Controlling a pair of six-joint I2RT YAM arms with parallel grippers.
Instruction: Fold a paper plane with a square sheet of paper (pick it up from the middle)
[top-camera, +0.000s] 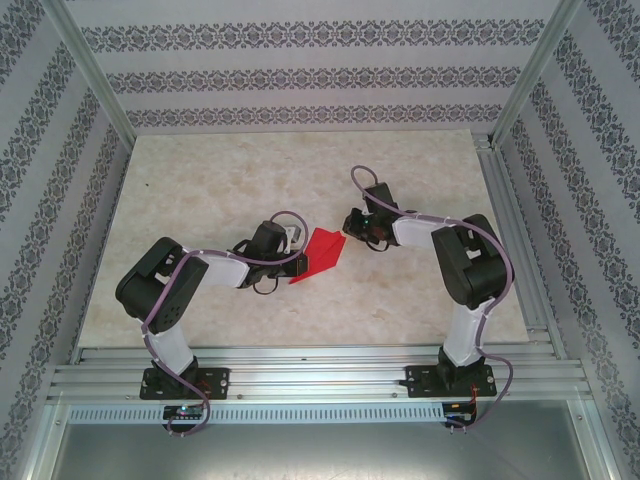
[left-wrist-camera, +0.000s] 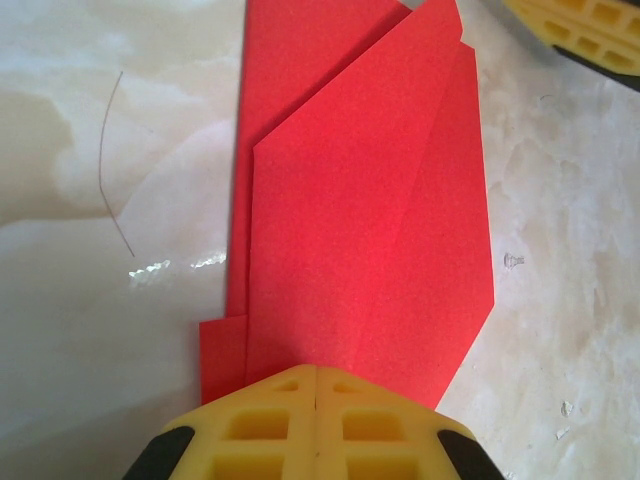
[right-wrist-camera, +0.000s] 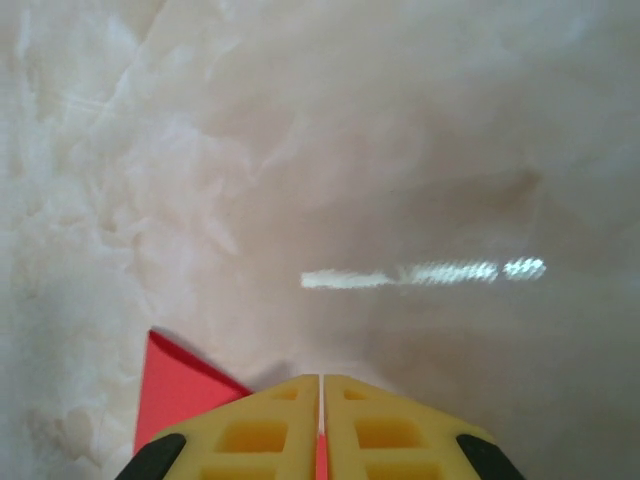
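The square sheet of paper (top-camera: 318, 256) is bright red and folded into a long pointed shape with overlapping flaps. It lies mid-table between the two grippers. My left gripper (top-camera: 288, 240) is shut, and its yellow fingertips (left-wrist-camera: 316, 372) sit over the paper's (left-wrist-camera: 370, 200) near end; what is under them is hidden. My right gripper (top-camera: 352, 226) is at the paper's far right corner. Its jaws (right-wrist-camera: 321, 380) are slightly open, with a red strip showing in the slit between them and a red corner (right-wrist-camera: 180, 395) sticking out to the left.
The table (top-camera: 200, 190) is pale marble-patterned, with metal rails along its near and right edges and patterned walls around it. A yellow finger (left-wrist-camera: 590, 30) of the right gripper shows at the top right of the left wrist view.
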